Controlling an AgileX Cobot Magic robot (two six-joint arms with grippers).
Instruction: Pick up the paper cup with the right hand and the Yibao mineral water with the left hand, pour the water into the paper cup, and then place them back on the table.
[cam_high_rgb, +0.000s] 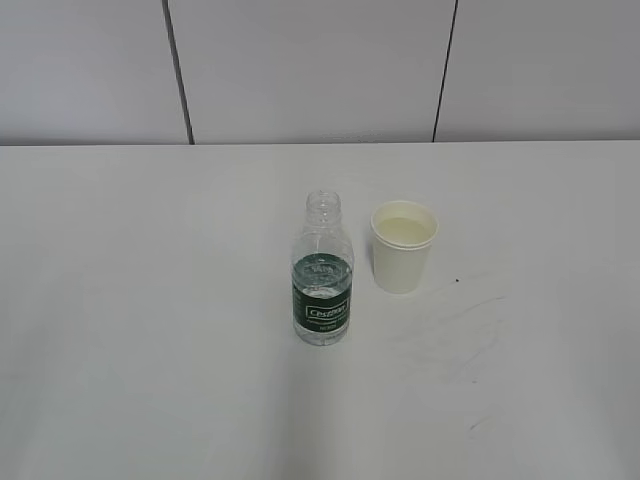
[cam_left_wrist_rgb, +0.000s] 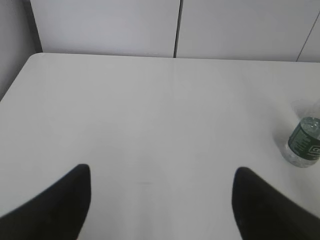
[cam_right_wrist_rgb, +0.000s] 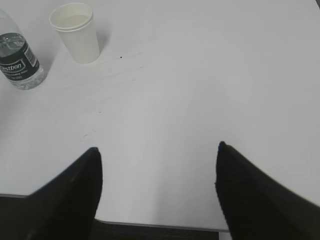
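Both tools, left (cam_left_wrist_rgb: 160, 210) and right (cam_right_wrist_rgb: 157, 192), spread empty; next, reaching toward bottle (cam_high_rgb: 323, 270) and paper cup (cam_high_rgb: 403, 246), upright on table (cam_high_rgb: 150, 330).

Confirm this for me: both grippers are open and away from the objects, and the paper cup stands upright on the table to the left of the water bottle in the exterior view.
One detail is wrong. In the exterior view the paper cup stands upright to the right of the water bottle, not the left. The rest holds: the left gripper and right gripper are open and away from both.
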